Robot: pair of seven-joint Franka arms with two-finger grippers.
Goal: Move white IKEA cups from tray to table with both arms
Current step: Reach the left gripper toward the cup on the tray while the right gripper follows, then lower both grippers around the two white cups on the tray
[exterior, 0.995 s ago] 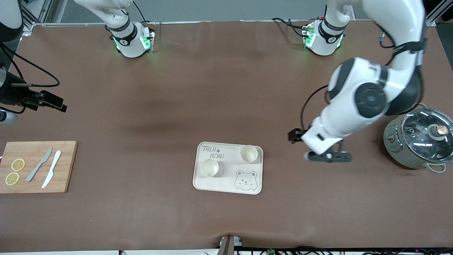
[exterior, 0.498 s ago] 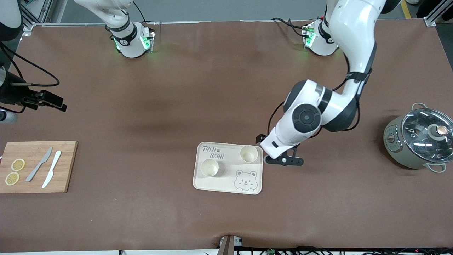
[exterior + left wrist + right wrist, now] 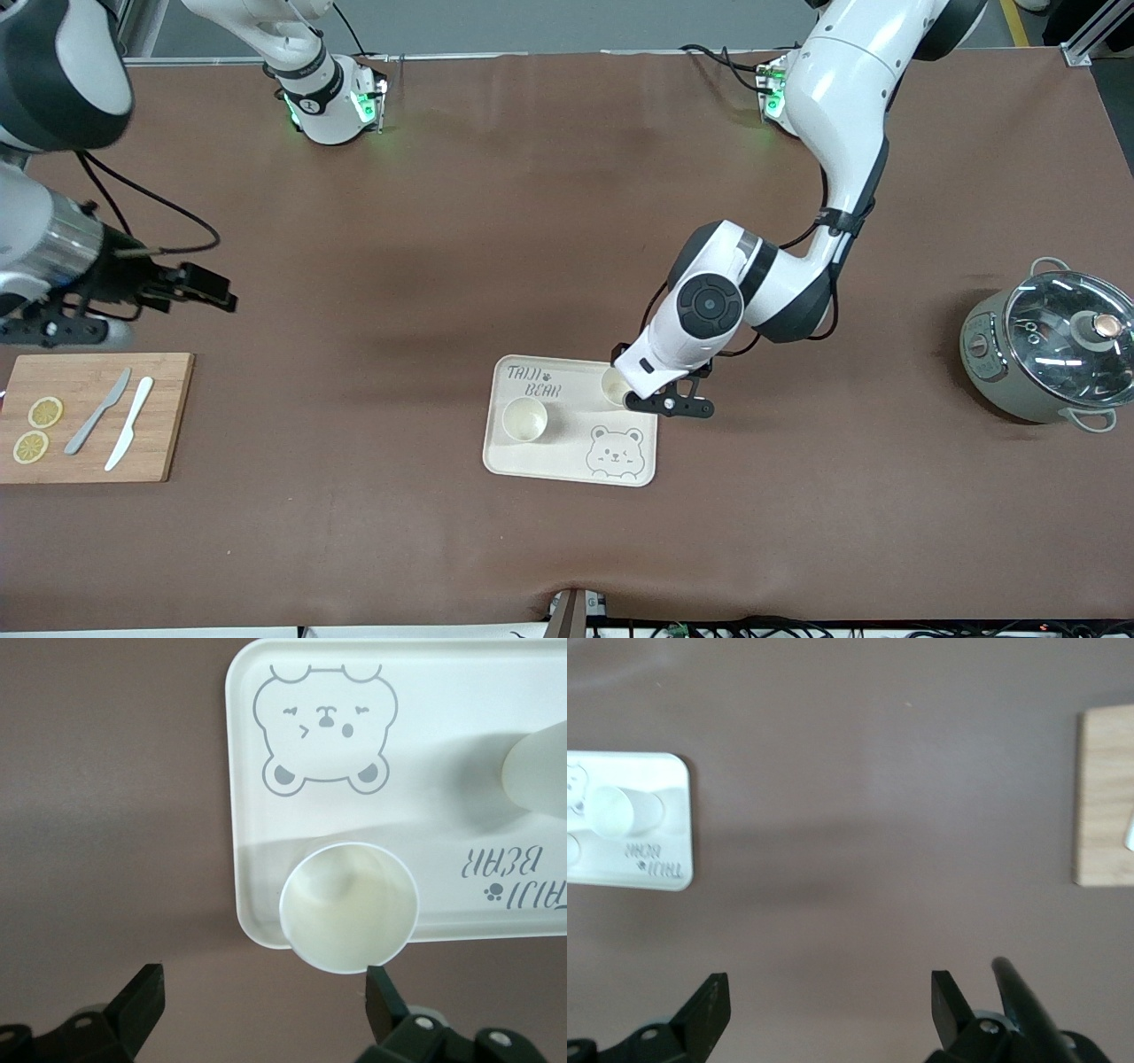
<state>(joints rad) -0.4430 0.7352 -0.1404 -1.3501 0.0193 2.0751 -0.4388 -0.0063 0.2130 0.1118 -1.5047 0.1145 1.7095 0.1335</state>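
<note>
Both grippers gape empty; the left gripper (image 3: 261,1001), descending off-centre over the cup (image 3: 349,907), could tip it off the tray (image 3: 443,744).

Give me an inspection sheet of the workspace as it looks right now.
Surface: table under a matte brown sheet.
Job's things: two white cups both on the tray.
Clutter: cutting board with lemon slices and two knives at the right arm's end; lidded pot at the left arm's end.
Grippers: left gripper open, over the tray's edge by one cup; right gripper open, near the cutting board.
Cables: black cables on the right arm.
Surroundings: grey floor, metal frame parts and cables beyond the table's edges.
</note>
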